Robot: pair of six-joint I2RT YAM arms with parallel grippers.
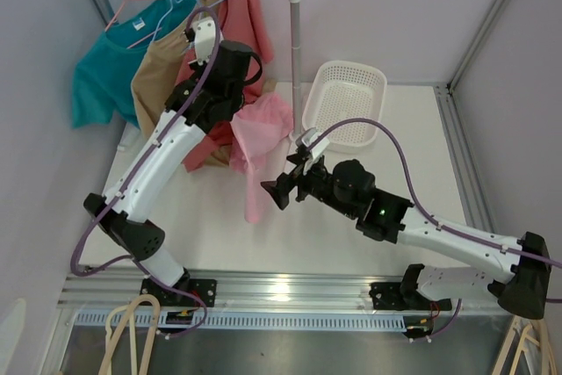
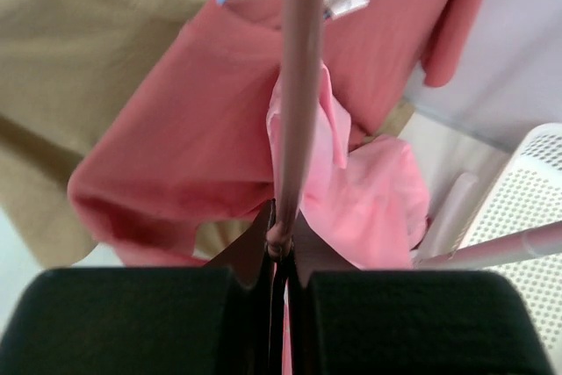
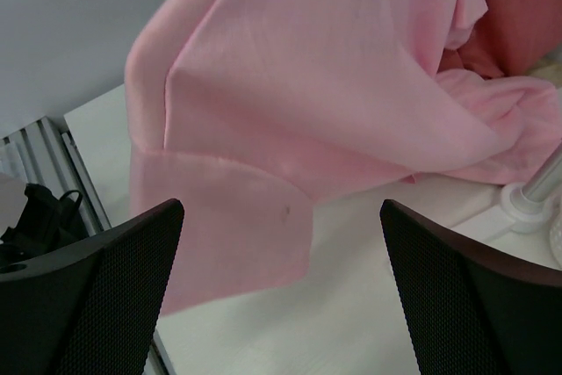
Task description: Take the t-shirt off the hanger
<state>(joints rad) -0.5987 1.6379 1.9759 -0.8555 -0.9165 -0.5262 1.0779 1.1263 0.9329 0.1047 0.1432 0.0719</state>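
While the left end effector (image 2: 281, 239) clamps the hanger (image 2: 299, 85), the pink t-shirt (image 1: 259, 133) dangles. The right end effector (image 3: 281, 248) gapes apart.

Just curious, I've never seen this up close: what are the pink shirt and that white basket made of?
The pink t-shirt looks like thin, soft cloth, probably cotton. It is matte, falls in loose folds and has a stitched hem. The white basket looks like moulded plastic, with stiff lattice walls and a smooth, slightly shiny rim.
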